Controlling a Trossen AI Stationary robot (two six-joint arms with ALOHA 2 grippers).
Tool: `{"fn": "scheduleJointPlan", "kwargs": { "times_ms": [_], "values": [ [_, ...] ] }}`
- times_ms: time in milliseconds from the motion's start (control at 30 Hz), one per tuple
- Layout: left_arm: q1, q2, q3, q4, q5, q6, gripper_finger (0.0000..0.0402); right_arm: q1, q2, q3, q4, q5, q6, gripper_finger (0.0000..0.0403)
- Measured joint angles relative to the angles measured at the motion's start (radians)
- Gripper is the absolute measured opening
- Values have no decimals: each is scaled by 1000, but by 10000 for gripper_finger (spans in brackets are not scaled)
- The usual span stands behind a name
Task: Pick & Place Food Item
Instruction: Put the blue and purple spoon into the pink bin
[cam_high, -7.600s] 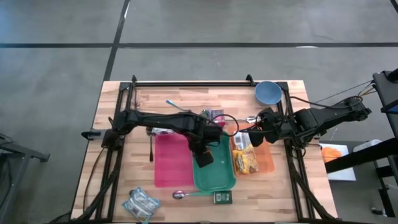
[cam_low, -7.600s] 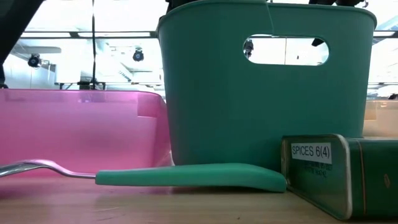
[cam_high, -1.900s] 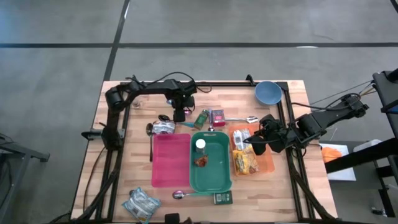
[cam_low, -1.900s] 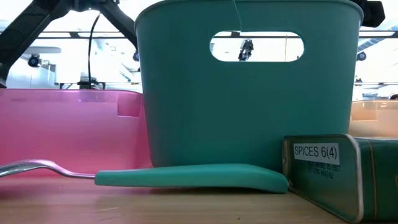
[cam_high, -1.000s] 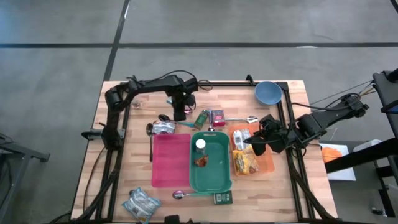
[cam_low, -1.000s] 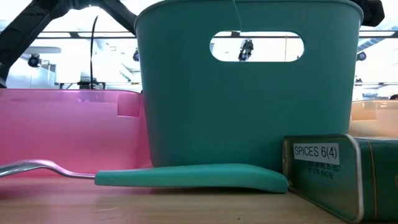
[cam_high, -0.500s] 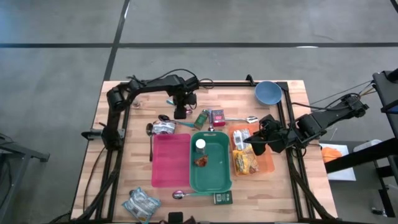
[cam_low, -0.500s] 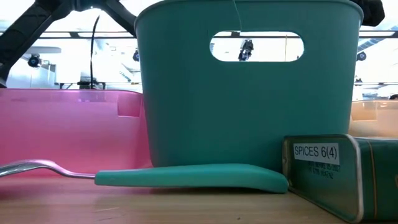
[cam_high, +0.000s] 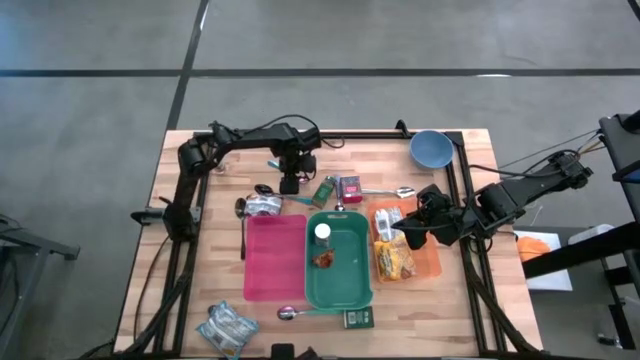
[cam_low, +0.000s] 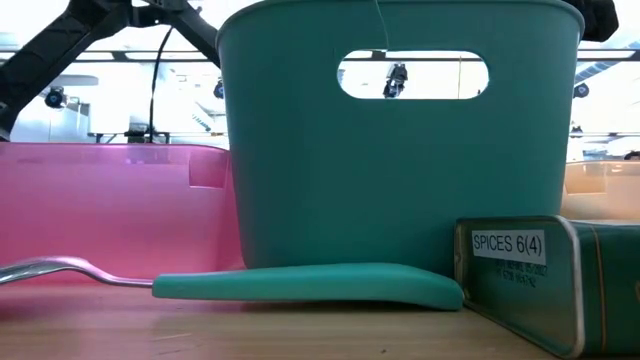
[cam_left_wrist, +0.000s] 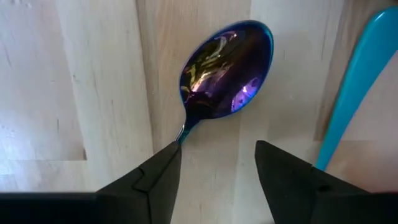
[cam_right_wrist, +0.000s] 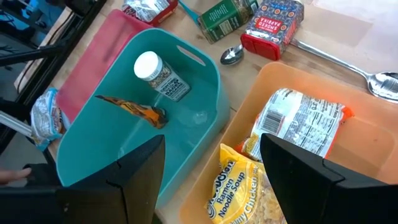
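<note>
Wooden table (cam_high: 190, 290); left gripper (cam_left_wrist: 214, 165) fingers apart over iridescent spoon (cam_left_wrist: 227, 65), should straddle its neck squarely; right gripper (cam_right_wrist: 211, 180) parted, empty.

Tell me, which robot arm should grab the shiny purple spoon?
The left. Its open left gripper hangs right over the purple spoon. The right gripper is far off above the orange bin.
</note>
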Motion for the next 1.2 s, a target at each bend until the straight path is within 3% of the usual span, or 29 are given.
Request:
{"fn": "scheduleJointPlan", "kwargs": {
  "times_ms": [133,433,633,833,1200],
  "values": [
    [-2,0,-2,-6,25,-8,182,0,0,0,1,0,-1,258],
    [-8,6,-5,-32,52,-52,81,0,0,0,1,0,-4,258],
    [-17,6,-7,-32,44,-54,69,0,0,0,2,-1,-4,258],
    [-39,2,-1,-90,34,-2,86,7,0,0,2,-2,-4,258],
    [-52,-35,9,-97,-44,73,201,22,0,0,2,0,0,258]
  ]
}}
